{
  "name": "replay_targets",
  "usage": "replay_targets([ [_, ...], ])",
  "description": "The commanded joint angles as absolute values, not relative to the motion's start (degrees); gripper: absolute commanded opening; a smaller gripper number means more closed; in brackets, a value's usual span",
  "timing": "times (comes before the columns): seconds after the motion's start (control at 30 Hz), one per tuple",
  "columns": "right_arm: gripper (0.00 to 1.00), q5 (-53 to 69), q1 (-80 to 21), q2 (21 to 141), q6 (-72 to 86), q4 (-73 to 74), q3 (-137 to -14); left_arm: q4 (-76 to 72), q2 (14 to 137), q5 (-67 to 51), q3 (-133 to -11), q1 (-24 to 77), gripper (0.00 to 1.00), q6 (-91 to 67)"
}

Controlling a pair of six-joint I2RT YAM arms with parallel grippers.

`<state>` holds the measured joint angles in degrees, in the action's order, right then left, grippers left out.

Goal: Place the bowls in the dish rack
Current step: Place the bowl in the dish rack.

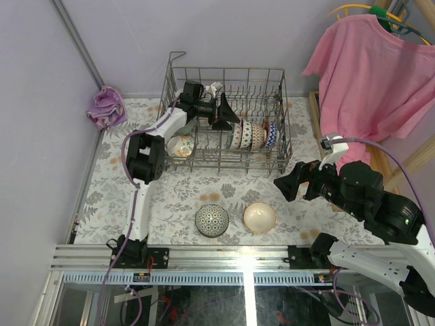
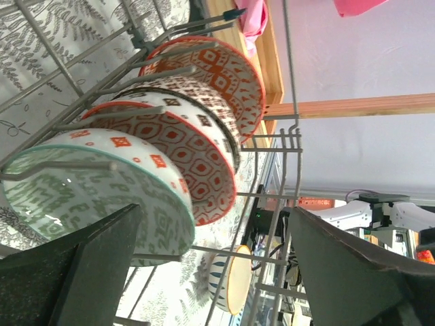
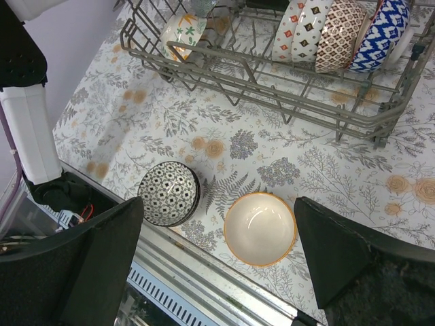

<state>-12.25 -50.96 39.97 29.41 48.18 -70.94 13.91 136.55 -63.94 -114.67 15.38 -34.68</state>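
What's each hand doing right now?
Left hand: open, empty, at the pale green ceramic bowl standing in the grey wire dish rack.
Right hand: open, holding nothing.

At your far right a hanging pink T-shirt (image 1: 370,68), at your far left a crumpled purple cloth (image 1: 107,107) against the lavender wall (image 1: 224,34), under it all you see a pale tablecloth (image 1: 177,204) printed with grey ferns and orange flowers
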Motion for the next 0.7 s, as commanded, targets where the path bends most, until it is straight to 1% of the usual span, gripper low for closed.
replay_targets([
  [0.0,1.00,-11.0,-51.1,38.2,29.4,47.5,-70.5,10.3,129.8,-66.7,-112.9,14.0,0.91,-43.4],
  [0.13,1.00,-11.3,-51.0,36.9,29.6,48.4,-70.6,4.0,126.4,-66.0,-111.3,14.4,1.00,-47.7],
  [0.3,1.00,-11.0,-51.1,35.9,29.7,49.0,-70.3,-0.9,122.0,-63.5,-109.0,14.9,1.00,-50.6],
  [0.47,1.00,-10.3,-51.0,35.4,29.8,49.2,-70.0,0.2,116.3,-60.0,-106.7,15.3,1.00,-49.1],
  [0.67,1.00,-9.6,-51.0,35.4,29.8,49.2,-69.4,8.7,105.1,-53.5,-101.9,17.1,1.00,-43.0],
])
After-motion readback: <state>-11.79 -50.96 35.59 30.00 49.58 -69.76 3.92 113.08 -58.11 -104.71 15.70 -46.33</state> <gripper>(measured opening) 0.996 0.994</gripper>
